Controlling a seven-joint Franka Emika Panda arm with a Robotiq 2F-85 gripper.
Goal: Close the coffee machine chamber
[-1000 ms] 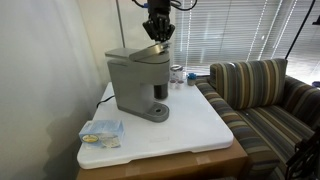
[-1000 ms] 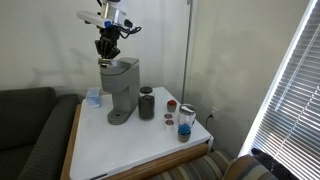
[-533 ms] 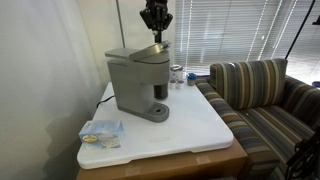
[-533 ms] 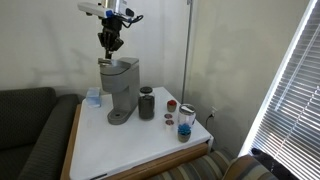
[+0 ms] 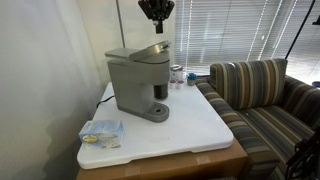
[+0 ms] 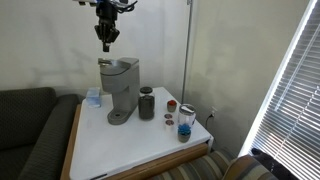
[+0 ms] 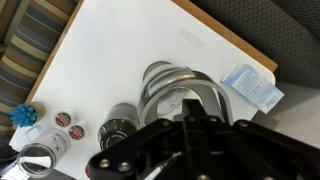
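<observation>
The grey coffee machine [image 5: 136, 85] stands at the back of the white table and shows in both exterior views [image 6: 120, 90]. Its chamber lid [image 5: 140, 52] is tilted up at the front and looks partly open, also in an exterior view [image 6: 118, 64]. My gripper [image 5: 156, 26] hangs straight above the lid, clear of it, with its fingers together and nothing in them; it also shows in an exterior view [image 6: 106, 42]. In the wrist view the gripper [image 7: 192, 118] looks down on the machine's rounded top [image 7: 170, 88].
A dark cylindrical cup [image 6: 147, 103], small red-topped pods [image 6: 171, 104] and a small blue plant in a pot stand beside the machine. A blue-white packet [image 5: 101, 132] lies near a table corner. A striped sofa [image 5: 265, 95] borders the table [image 5: 190, 130].
My gripper has risen from the front of the chamber lid to well above the machine. The lid has stayed partly open.
</observation>
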